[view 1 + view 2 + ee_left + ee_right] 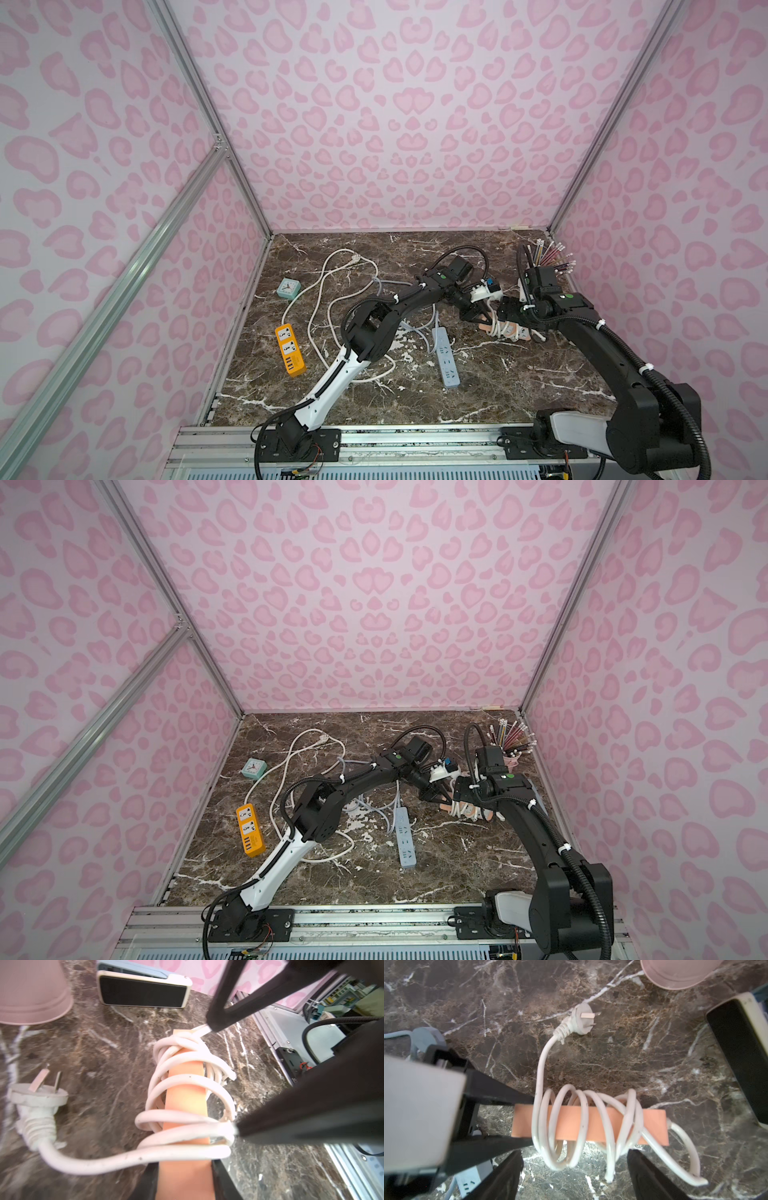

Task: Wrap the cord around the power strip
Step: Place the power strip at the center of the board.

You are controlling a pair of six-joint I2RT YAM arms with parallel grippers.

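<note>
The power strip (569, 1122) has a peach-orange back and lies at the right back of the table, also in a top view (508, 331). Its white cord (538, 1084) is wound round it in several loose coils (182, 1082). The plug (581, 1020) lies free on the marble beside it, and one loop (685, 1147) sags off the far end. My left gripper (529, 1121) is shut on one end of the strip (185, 1180). My right gripper (575, 1167) is open above the coils, with one finger on each side of the wound bundle and nothing held.
A pink cup (548, 259) of pencils stands in the back right corner. A black slab with a cream rim (143, 991) lies near the cup. A blue-grey strip (446, 360) lies mid-table. An orange strip (291, 350), its long cord (332, 291) and a small clock (286, 287) lie at the left.
</note>
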